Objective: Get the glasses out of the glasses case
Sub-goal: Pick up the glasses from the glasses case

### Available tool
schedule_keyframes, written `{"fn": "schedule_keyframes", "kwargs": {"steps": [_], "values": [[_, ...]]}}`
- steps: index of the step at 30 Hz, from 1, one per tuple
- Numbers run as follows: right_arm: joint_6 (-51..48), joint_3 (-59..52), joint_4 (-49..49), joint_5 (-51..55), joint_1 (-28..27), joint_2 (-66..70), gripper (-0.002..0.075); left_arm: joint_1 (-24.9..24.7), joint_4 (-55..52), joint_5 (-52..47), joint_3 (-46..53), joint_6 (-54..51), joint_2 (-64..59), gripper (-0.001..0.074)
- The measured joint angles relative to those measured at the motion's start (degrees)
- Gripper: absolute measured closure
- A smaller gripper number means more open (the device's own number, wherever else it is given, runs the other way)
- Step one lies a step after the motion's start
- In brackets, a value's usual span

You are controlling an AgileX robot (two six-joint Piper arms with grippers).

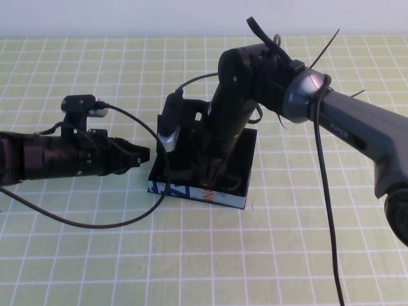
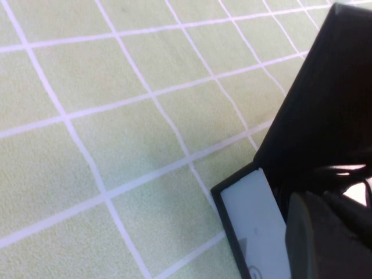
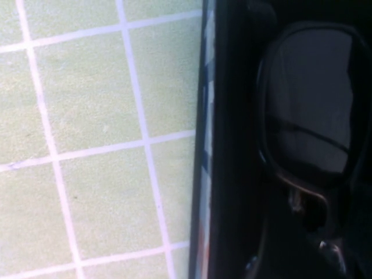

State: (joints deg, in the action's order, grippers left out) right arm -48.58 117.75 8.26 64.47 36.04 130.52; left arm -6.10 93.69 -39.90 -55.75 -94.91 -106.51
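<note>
The glasses case (image 1: pixel 197 193) lies open in the middle of the table, with a black interior and a pale front side printed in blue and orange. Its pale short side (image 2: pixel 251 224) and its black lid (image 2: pixel 328 104) show in the left wrist view. The black glasses lie inside it, and one dark squarish lens (image 3: pixel 311 99) shows in the right wrist view beside the case's front wall (image 3: pixel 204 145). My right gripper (image 1: pixel 209 173) reaches straight down into the case over the glasses. My left gripper (image 1: pixel 143 155) slants down toward the case's left end.
A green cloth with a white grid (image 1: pixel 95 255) covers the table. Black cables (image 1: pixel 83 220) loop from the left arm across the cloth in front of the case. The right arm (image 1: pixel 357 127) crosses from the right, above the table's far right part.
</note>
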Motion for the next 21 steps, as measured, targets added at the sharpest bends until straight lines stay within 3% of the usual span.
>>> {"fn": "schedule_keyframes", "kwargs": {"steps": [9,21], "values": [[2.1,0.1,-0.1,3.0,0.0,-0.4,0.0410,0.0,0.0,0.0,0.0,0.0,0.0,0.0739],[2.8,3.3,-0.1,4.8,0.0,-1.6,0.0398,0.0,0.0,0.0,0.0,0.0,0.0,0.0739]]}}
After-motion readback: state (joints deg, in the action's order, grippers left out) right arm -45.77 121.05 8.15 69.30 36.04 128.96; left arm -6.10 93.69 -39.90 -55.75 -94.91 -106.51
